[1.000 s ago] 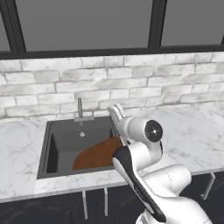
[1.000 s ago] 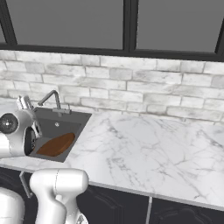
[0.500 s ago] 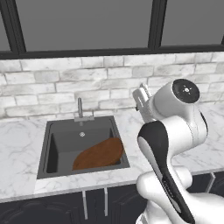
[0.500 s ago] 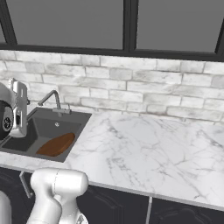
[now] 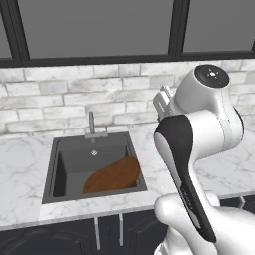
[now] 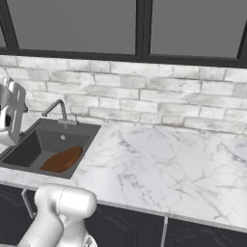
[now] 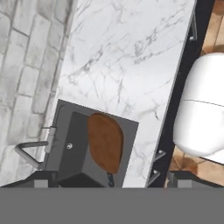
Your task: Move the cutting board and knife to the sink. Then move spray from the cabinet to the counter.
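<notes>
The cutting board (image 5: 112, 176) lies tilted inside the sink (image 5: 63, 152), its right end propped against the right wall. The gripper (image 5: 163, 101) hangs raised above the counter (image 5: 22, 154), up and to the right of the sink, well apart from the board, with jaws spread wide and nothing between them. In the hand view, the board (image 7: 105, 141) sits far below. Compared with one second ago, the gripper has lifted from low over the board; the board is unmoved.
</notes>
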Motion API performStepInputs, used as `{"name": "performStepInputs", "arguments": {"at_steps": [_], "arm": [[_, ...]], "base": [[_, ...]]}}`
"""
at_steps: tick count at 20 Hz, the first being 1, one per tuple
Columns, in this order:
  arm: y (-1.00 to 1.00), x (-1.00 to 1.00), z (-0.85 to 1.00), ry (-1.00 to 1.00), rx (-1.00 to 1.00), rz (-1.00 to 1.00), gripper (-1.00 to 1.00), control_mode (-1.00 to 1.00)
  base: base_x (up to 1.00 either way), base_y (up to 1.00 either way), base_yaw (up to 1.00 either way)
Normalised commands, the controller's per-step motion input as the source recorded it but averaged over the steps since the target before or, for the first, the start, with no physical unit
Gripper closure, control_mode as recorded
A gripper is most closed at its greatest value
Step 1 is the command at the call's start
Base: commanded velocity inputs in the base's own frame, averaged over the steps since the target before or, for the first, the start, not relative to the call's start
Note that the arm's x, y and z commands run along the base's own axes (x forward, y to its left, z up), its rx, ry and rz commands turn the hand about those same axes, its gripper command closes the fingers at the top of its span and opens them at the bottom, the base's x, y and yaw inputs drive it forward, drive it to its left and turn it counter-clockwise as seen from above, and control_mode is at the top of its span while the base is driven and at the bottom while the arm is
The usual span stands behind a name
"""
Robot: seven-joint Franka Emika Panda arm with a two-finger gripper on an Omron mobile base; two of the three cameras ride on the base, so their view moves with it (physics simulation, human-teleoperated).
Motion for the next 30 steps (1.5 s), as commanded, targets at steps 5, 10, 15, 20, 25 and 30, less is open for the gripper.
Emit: {"name": "performStepInputs", "arguments": {"at_steps": [5,10,15,20,25,30], "arm": [[0.0,0.0,0.0,0.0,0.0,0.0,-1.0,-1.0],[0.0,-0.39,-0.09,0.01,0.0,0.0,-1.0,1.0],[0.0,0.0,0.0,0.0,0.0,0.0,-1.0,1.0],[0.0,0.0,0.0,0.0,0.0,0.0,-1.0,1.0],[0.0,0.0,0.0,0.0,0.0,0.0,-1.0,1.0],[0.0,0.0,0.0,0.0,0.0,0.0,-1.0,1.0]], "base": [[0.0,0.0,0.0],[-0.2,0.0,0.0],[-1.0,-0.13,-0.19],[-0.62,-0.03,-0.85],[-0.05,0.0,-1.0],[0.0,0.0,-1.0]]}}
